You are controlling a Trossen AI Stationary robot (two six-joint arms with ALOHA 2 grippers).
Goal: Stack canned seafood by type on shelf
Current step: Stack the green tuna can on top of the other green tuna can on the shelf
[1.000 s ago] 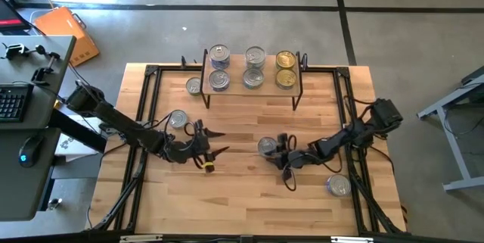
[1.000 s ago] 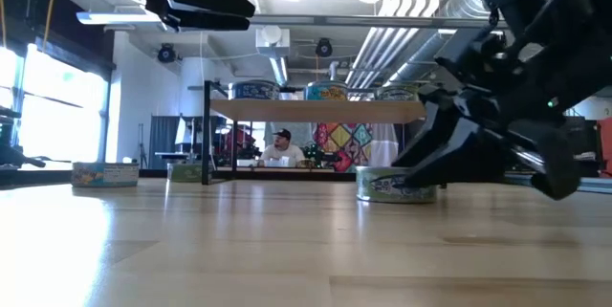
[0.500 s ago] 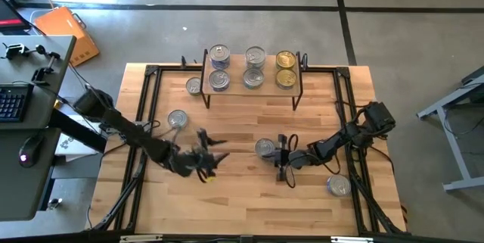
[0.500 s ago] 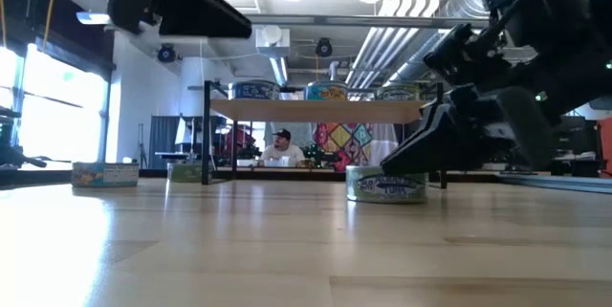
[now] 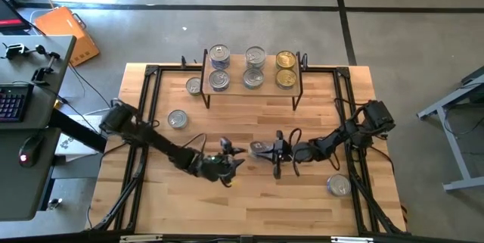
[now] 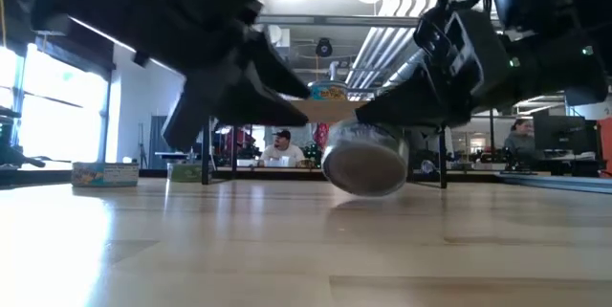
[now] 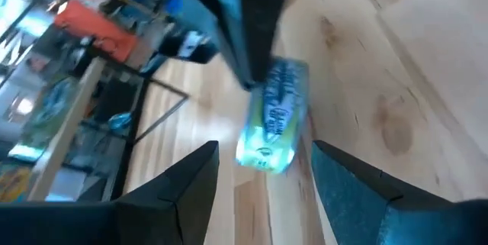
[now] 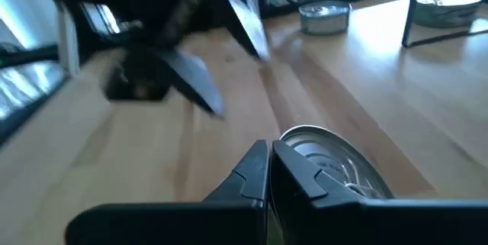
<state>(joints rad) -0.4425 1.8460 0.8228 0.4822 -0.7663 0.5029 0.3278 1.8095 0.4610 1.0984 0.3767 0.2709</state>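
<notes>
A silver-lidded tin (image 5: 259, 149) with a bluish side label (image 7: 276, 111) stands tipped up at mid-table, its bottom (image 6: 363, 164) toward the near edge. My right gripper (image 5: 274, 152) is shut at it, coming from the right. My left gripper (image 5: 236, 154) is open just left of the tin, and its fingers (image 7: 191, 176) frame the tin without touching it. The shelf (image 5: 268, 85) at the far edge carries several tins, silver-lidded (image 5: 219, 80) and gold-lidded (image 5: 285, 79). My right gripper meets the tin at the rim of its lid (image 8: 293, 137), with its fingers (image 8: 255, 161) closed together and lying nearly level from the table's right. Whether they pinch the rim or the pull tab, I cannot tell. The tin is tilted up on edge, its lid (image 8: 335, 161) facing this gripper.
Loose tins sit on the table left of the shelf (image 5: 194, 85), at mid-left (image 5: 178, 119) and near the right edge (image 5: 338, 186). A black metal frame (image 5: 144, 122) runs along the table's sides. The near half of the tabletop (image 5: 249, 205) is mostly bare wood.
My right gripper has shut at the tin and rolled, and the tin has tipped from flat on the table up onto its edge. My left gripper has gone down and toward the table's right, up to the tin, rolling as it went and staying open.
</notes>
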